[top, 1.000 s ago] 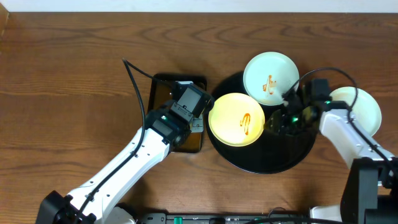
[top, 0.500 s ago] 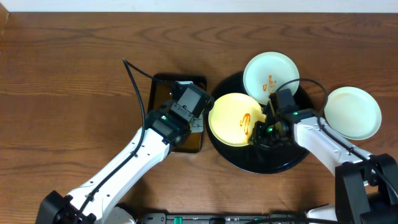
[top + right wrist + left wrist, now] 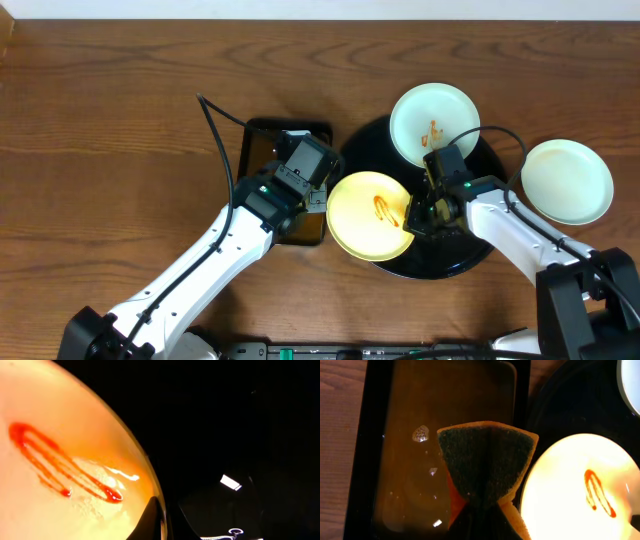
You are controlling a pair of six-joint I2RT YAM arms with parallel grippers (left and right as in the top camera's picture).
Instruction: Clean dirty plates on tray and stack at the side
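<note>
The smeared cream-yellow plate [image 3: 368, 215] overhangs the tray's [image 3: 450, 258] left rim, its right edge pinched in the closed right gripper [image 3: 412, 218]; a smeared mint plate [image 3: 420, 108] lies at the tray's far edge, a second mint plate [image 3: 566, 180] on the tabletop [image 3: 120, 120]. The left gripper [image 3: 316, 196] clamps a sponge [image 3: 485, 462] above the pan [image 3: 262, 140].

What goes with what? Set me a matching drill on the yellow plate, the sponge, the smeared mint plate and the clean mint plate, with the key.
1. yellow plate
2. sponge
3. smeared mint plate
4. clean mint plate

A. on the bare table, right of the tray
B. in the left gripper, above the pan
C. rim pinched by the right gripper
D. at the tray's far edge

Pairs: 1-C, 2-B, 3-D, 4-A
</note>
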